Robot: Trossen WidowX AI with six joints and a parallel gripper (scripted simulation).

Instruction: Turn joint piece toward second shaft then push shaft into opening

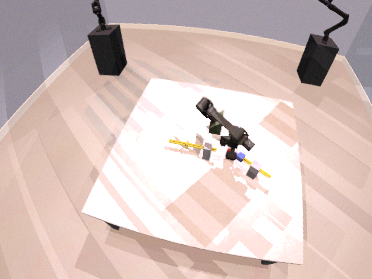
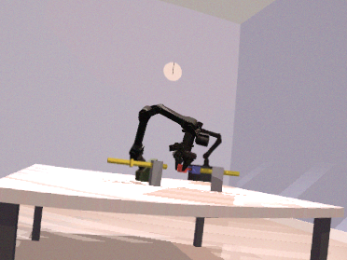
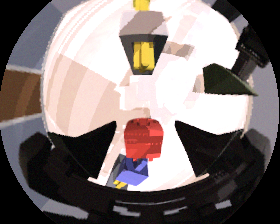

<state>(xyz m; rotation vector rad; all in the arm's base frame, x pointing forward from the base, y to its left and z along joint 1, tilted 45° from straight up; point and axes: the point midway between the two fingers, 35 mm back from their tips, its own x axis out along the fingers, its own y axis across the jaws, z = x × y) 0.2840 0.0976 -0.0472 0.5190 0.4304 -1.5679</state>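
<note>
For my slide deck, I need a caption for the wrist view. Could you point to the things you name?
Open gripper (image 3: 145, 123) around a red joint piece (image 3: 144, 140), yellow shaft (image 3: 144, 56) ahead.

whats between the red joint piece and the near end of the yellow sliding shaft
Just bare white table top below the gap, seen in the wrist view between the red joint piece and the shaft

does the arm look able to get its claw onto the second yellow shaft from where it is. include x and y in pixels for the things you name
Probably, after a short move: the claw (image 2: 183, 169) (image 3: 145, 123) is open around the red joint piece (image 3: 143, 139) without gripping it, and nothing visible blocks the way to the second shaft (image 1: 186, 144) (image 2: 120, 161) (image 3: 144, 56).
</note>
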